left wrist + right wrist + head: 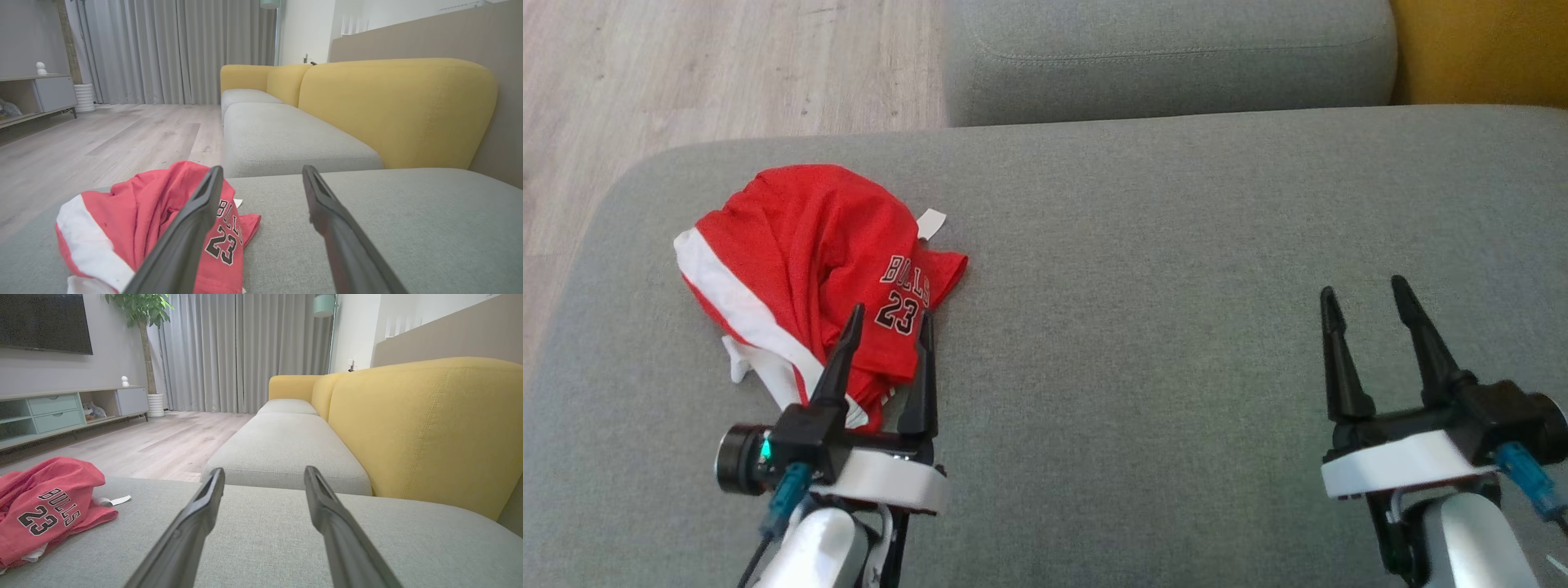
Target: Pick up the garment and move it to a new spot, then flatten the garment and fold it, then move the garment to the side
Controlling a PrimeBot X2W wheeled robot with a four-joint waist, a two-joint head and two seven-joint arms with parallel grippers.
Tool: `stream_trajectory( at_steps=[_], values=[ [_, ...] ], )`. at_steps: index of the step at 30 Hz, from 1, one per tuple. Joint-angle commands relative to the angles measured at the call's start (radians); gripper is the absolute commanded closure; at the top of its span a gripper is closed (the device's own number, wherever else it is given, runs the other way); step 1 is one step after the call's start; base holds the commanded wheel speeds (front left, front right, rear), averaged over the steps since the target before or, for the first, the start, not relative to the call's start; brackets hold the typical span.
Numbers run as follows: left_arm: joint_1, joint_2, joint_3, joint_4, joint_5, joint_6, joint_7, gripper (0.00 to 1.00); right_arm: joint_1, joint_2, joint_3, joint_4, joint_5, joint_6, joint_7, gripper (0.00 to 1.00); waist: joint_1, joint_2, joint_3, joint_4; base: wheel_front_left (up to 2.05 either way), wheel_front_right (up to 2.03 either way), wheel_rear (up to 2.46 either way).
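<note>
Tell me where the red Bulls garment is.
In the head view the red Bulls garment lies crumpled on the left side of the grey sofa seat, just beyond the open jaws of the left gripper.

Head view: from above, facing forward and steeply down onto the grey seat cushion (1143, 245); left gripper (889, 313) at lower left, right gripper (1362, 286) at lower right, both pointing up the frame.
Left wrist view: low and close over the cushion, looking level along its own fingers (192, 228) toward the yellow sofa back (392, 110), curtains (179, 49) and wooden floor (102, 139).
Right wrist view: same low height and heading, set further right along the cushion.
Shared ground: all three take in the red garment (800, 245) and the neighbouring cushion (1168, 57); the garment sits nearest the left wrist camera, at the far left edge for the right one.
</note>
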Motion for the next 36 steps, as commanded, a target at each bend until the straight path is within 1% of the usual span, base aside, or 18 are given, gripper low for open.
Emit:
stream_trajectory(
  at_steps=[1, 6, 9, 13, 17, 21, 28, 33, 36],
  values=[
    [-0.032, 0.002, 0.048, -0.039, 0.012, -0.013, -0.015, 0.00, -0.041, -0.008, 0.012, -0.039, 0.004, -0.001, -0.016, 0.00, 0.0000, 0.0000, 0.001, -0.001, 0.00, 0.00, 0.00],
    [-0.003, -0.042, 0.106, -0.036, 0.011, -0.069, -0.030, 0.00, -0.034, -0.008, 0.012, -0.011, 0.110, -0.001, -0.031, 0.00, 0.0000, 0.0000, 0.002, -0.001, 0.00, 0.00, 0.00],
    [0.011, -0.066, 0.135, -0.025, 0.035, -0.100, -0.038, 0.00, -0.032, -0.008, 0.020, 0.010, 0.137, -0.001, -0.040, 0.00, 0.0000, 0.0000, -0.001, -0.006, 0.00, 0.00, 0.00],
    [0.025, -0.085, 0.155, -0.001, 0.091, -0.137, -0.050, 0.00, -0.030, -0.008, 0.042, 0.042, 0.106, -0.001, -0.052, 0.00, 0.0000, 0.0000, -0.002, -0.014, 0.00, 0.00, 0.00],
    [0.038, -0.097, 0.165, 0.033, 0.150, -0.166, -0.062, 0.00, -0.028, -0.009, 0.054, 0.076, 0.090, -0.001, -0.064, 0.00, 0.0000, 0.0000, -0.006, -0.020, 0.00, 0.00, 0.00],
    [0.043, -0.108, 0.177, 0.062, 0.180, -0.183, -0.065, 0.00, -0.029, -0.009, 0.060, 0.105, 0.096, -0.001, -0.067, 0.00, 0.0000, 0.0000, -0.007, -0.022, 0.00, 0.00, 0.00],
    [0.038, -0.123, 0.200, 0.070, 0.201, -0.197, -0.065, 0.00, -0.035, -0.009, 0.063, 0.127, 0.125, -0.001, -0.067, 0.00, 0.0000, 0.0000, -0.003, -0.019, 0.00, 0.00, 0.00],
    [0.035, -0.130, 0.215, 0.067, 0.216, -0.203, -0.065, 0.00, -0.032, -0.009, 0.082, 0.135, 0.132, -0.001, -0.067, 0.00, 0.0000, 0.0000, -0.004, 0.003, 0.00, 0.00, 0.00],
    [0.037, -0.133, 0.224, 0.072, 0.222, -0.205, -0.065, 0.00, -0.028, -0.009, 0.094, 0.134, 0.135, -0.001, -0.067, 0.00, 0.0000, 0.0000, -0.007, 0.027, 0.00, 0.00, 0.00]
  ],
)
